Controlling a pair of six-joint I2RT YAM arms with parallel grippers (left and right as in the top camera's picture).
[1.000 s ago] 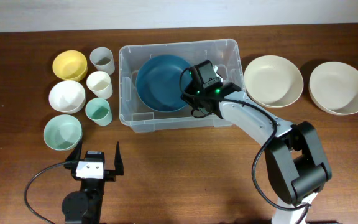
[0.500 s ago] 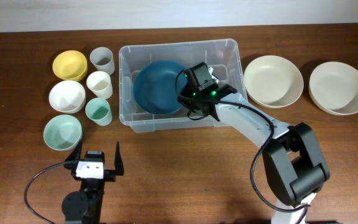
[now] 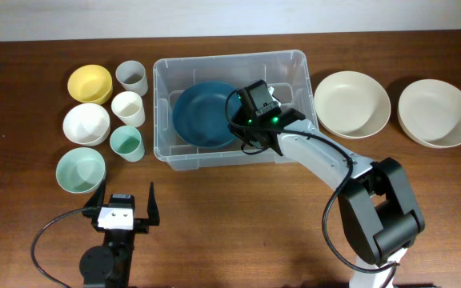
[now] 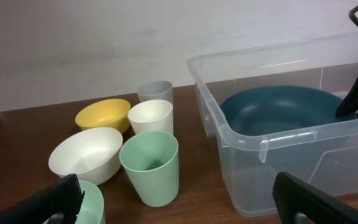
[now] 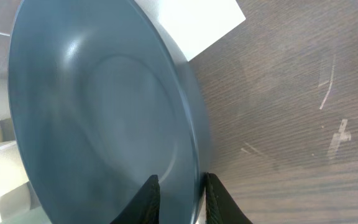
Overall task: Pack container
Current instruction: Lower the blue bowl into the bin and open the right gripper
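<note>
One glossy round bowl, clear plastic container.

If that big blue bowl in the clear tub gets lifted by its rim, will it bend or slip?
Probably stiff: the blue bowl holds its round shape with the right fingers astride its rim. Possibly slippery, since its smooth surface shows a sheen. Wide and shallow, it seems unlikely to tip.

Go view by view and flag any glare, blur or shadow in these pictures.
Overhead: sharp and evenly lit, little glare on the container. Left wrist: pale highlights on the container's rim; left claw tips dark and blurred. Right wrist: blue bowl fills about the left half of the frame with a soft sheen; right claw tips out of focus.
</note>
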